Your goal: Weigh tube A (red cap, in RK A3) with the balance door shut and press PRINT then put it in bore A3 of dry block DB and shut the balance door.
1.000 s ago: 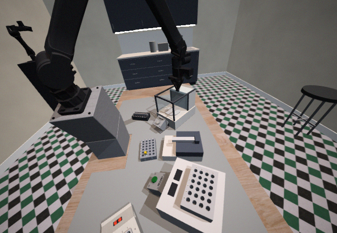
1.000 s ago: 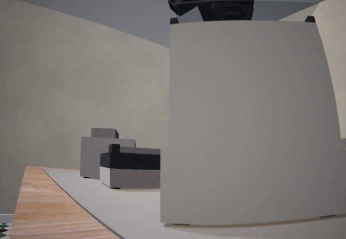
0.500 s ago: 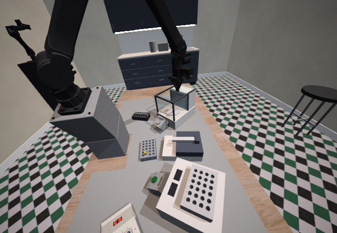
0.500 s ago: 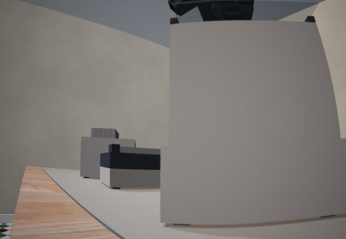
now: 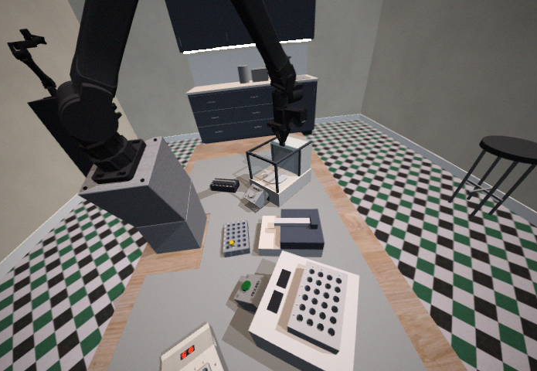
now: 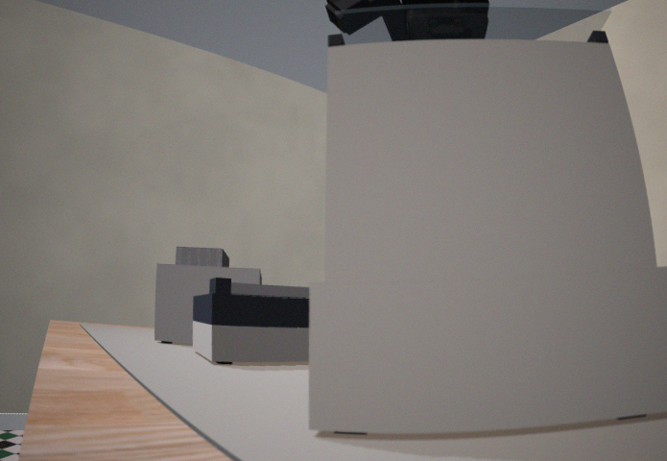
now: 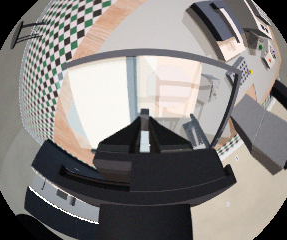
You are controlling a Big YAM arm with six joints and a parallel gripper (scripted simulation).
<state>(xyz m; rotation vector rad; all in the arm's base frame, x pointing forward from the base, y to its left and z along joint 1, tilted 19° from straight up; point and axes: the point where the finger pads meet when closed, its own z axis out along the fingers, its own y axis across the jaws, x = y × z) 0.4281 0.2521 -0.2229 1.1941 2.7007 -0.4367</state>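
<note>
The tool point(image 5: 282, 143) point(image 7: 144, 120) was down at the top of the balance's glass box point(image 5: 276, 175) point(image 7: 234, 99), near the desk corner closest to the navy drawers point(image 5: 233, 114). Its fingers were almost fully closed, with the small dark tab point(image 7: 144, 113) of the door pinched at their tips. I could not tell where tube A was; its red cap could not be made out in any view.

The tube rack point(image 5: 236, 252) point(image 7: 239, 71) stood near the desk edge that held the arm's pedestal point(image 5: 177, 183) point(image 7: 263, 132), a yellow cap point(image 5: 231, 243) point(image 7: 250, 71) showing in it. A black block point(image 5: 224, 185) lay between the pedestal and the balance, and a small grey unit point(image 5: 255, 196) sat just beside the balance's front. Along the opposite long edge of the desk point(image 5: 351, 219) point(image 6: 83, 401) came a navy-and-white station point(image 5: 301, 239) point(image 6: 260, 312) point(image 7: 218, 25), then a large white station point(image 5: 269, 335) topped by a block of round bores. A green-buttoned unit point(image 5: 251, 299) stood in front of that one.
</note>
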